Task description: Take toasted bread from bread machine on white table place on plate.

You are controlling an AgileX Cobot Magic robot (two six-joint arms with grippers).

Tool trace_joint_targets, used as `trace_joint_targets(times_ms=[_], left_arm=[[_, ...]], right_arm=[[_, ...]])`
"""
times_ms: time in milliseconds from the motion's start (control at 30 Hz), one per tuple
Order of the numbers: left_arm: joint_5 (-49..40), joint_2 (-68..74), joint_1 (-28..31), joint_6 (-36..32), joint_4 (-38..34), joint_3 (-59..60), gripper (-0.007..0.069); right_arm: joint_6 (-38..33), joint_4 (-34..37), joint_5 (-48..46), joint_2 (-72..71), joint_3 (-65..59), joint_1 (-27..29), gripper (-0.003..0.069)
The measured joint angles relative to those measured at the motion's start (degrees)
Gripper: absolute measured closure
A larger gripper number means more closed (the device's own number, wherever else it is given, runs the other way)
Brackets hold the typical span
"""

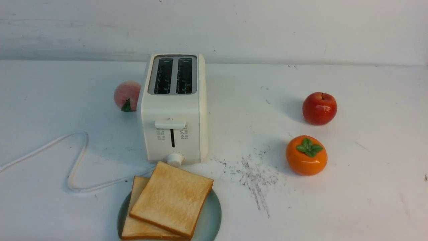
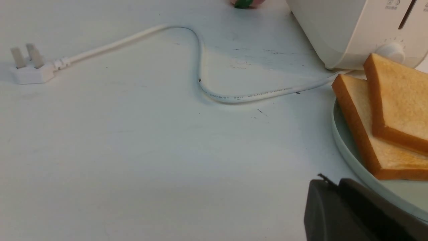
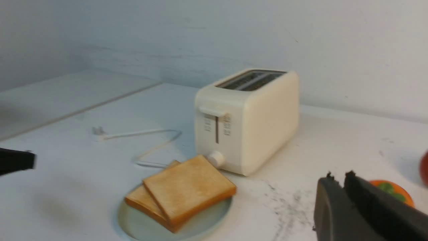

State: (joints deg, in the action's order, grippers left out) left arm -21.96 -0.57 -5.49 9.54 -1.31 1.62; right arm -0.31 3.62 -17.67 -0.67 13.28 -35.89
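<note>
Resting on plate (image 1: 210, 214) — two toast slices (image 1: 172, 197); toaster (image 1: 174, 110) slots empty — both grippers closed, empty.

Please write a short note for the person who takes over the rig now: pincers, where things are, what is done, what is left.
Left pincer: shut, empty, beside the plate.
Right pincer: shut, empty, off to the toaster's right.
Both toast slices lie stacked, overlapping, on the plate in front of the toaster.
Toaster slots are empty, lever up.
Done: both slices moved.
Left: nothing visible; park the arms.
</note>
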Motion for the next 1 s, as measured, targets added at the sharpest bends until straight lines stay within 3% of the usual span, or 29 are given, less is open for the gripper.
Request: trace_joint_targets(times_ms=[300, 533, 1000], left_arm=[[0.0, 0.0, 0.0, 0.0, 0.0, 0.0, 0.0585], [-0.1, -0.1, 0.0, 0.0, 0.0, 0.1, 0.0578], [-0.1, -0.1, 0.0, 0.0, 0.0, 0.1, 0.0568]], right_arm=[[-0.1, -2.8, -0.8, 0.0, -12.7, 23.5, 0.0585], [-0.1, -2.8, -4.0, 0.0, -14.2, 34.7, 0.0575], [-0.1, -2.8, -4.0, 0.0, -14.2, 35.6, 0.0559]])
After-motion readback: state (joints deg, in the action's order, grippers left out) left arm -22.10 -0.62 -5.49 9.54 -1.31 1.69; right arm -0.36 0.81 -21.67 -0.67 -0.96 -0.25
